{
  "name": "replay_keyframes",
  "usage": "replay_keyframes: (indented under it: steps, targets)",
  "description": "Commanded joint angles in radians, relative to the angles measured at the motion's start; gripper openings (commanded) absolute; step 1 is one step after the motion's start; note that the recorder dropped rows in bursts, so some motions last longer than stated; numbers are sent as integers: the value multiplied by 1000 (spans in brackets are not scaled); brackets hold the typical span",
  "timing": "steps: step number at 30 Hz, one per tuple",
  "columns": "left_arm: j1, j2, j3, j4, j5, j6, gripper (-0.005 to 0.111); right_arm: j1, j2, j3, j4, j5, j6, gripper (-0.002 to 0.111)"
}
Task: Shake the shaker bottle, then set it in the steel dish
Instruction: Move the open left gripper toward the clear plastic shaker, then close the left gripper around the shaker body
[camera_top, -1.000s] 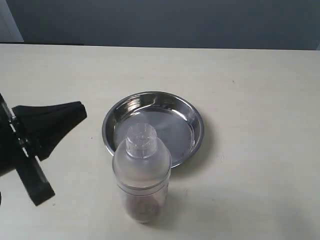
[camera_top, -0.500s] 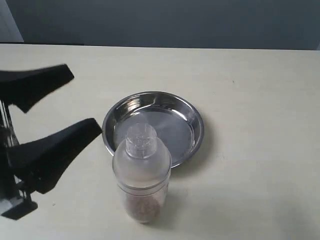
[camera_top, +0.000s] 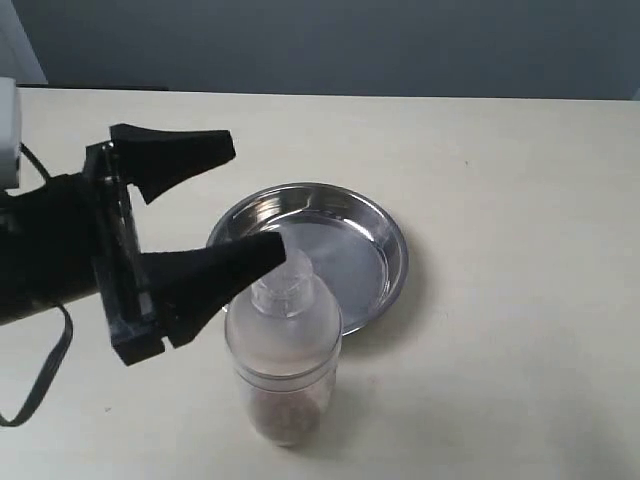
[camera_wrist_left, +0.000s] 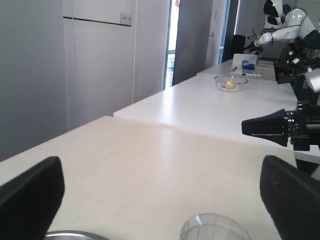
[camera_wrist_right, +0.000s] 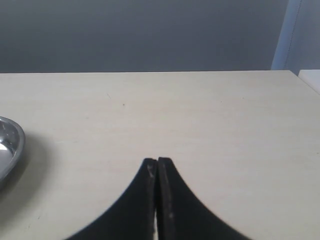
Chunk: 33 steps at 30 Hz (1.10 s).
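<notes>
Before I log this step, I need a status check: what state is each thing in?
shaker bottle: upright on the table, capped, grains at the bottom, not gripped.
steel dish: right way up, nothing in it.
left end effector: open, empty, near the bottle's top.
right end effector: shut, empty.

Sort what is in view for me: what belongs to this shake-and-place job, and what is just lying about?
Job: bottle, upright outside the dish; left end effector, open near the bottle's cap.
Lying about: glass bowl with something yellow in it and a blue item, both on the far table; right end effector, shut and away from the bottle.
</notes>
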Motion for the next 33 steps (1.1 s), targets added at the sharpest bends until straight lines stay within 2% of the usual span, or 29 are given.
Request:
replay_keyframes:
  steps: [1, 6, 12, 18, 25, 33]
  targets:
    - [-37, 90, -35, 17, -19, 14, 106, 4, -4, 2, 0, -9, 0, -1]
    - [-98, 109, -85, 32, -19, 14, 106, 4, -4, 2, 0, -9, 0, -1]
    - [-136, 174, -94, 83, -19, 29, 106, 4, -4, 2, 0, -9, 0, -1]
    - [-136, 232, -94, 157, -19, 46, 106, 4, -4, 2, 0, -9, 0, -1]
    - [-136, 286, -94, 163, -19, 95, 105, 4, -4, 2, 0, -9, 0, -1]
    - [-114, 288, -28, 123, -19, 131, 105, 4, -4, 2, 0, -9, 0, -1]
